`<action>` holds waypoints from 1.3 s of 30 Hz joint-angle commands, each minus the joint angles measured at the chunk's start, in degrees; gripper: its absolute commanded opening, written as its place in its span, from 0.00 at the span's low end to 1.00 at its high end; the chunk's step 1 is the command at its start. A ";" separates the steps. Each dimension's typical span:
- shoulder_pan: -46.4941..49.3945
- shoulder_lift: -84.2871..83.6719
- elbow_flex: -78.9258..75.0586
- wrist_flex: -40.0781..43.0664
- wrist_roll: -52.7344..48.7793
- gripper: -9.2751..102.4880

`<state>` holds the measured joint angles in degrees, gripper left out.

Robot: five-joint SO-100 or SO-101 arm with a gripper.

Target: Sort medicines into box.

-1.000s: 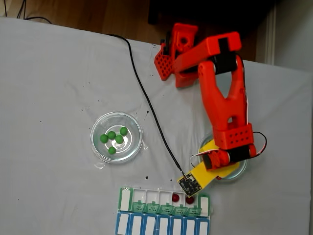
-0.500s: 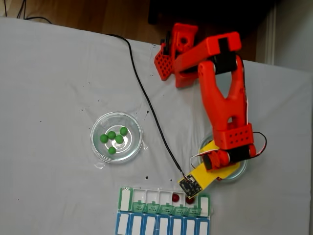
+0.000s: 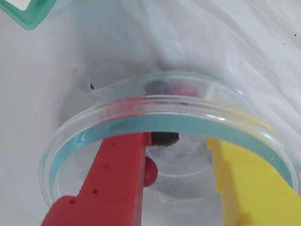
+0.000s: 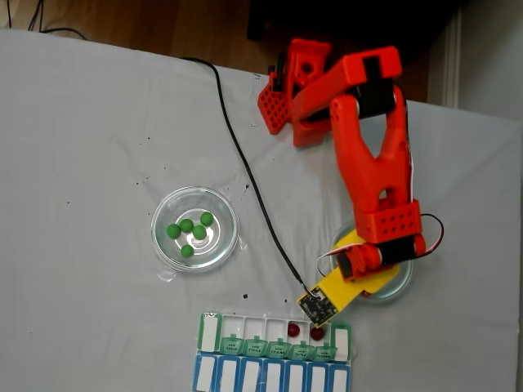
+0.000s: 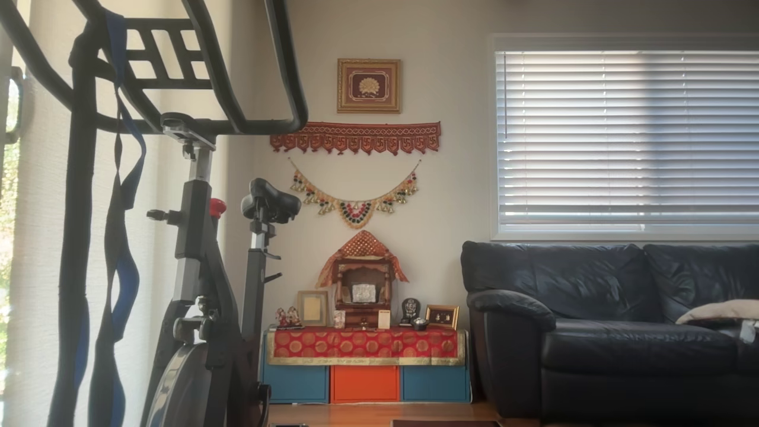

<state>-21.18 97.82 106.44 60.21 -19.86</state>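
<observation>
The orange arm reaches down over the white-covered bench in the fixed view, its wrist lowered over a clear glass dish at the right, just above the pill box. In the wrist view the hand is inside that dish: the red finger and the yellow finger are closed on a red ball. Another dark red ball lies on the glass floor touching the inner edge of the red finger, and the held ball shows blurred through the far wall of the dish beside a darker shape that is too blurred to name. A green corner of the box shows at the upper left of that view. In the fixed view two dark red balls already sit in the open top row of the box, in neighbouring compartments towards its right end, above the green lids and the blue row. The five green balls lie clustered in the other glass dish at the left — well apart from the hand. A black cable runs across the bench to a small circuit board on the yellow wrist piece. The other view shows a room: an exercise bike, a dark sofa and window blinds.
</observation>
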 commanded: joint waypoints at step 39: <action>1.93 25.40 0.70 6.59 2.29 0.10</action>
<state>-20.92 118.56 109.16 68.55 -18.28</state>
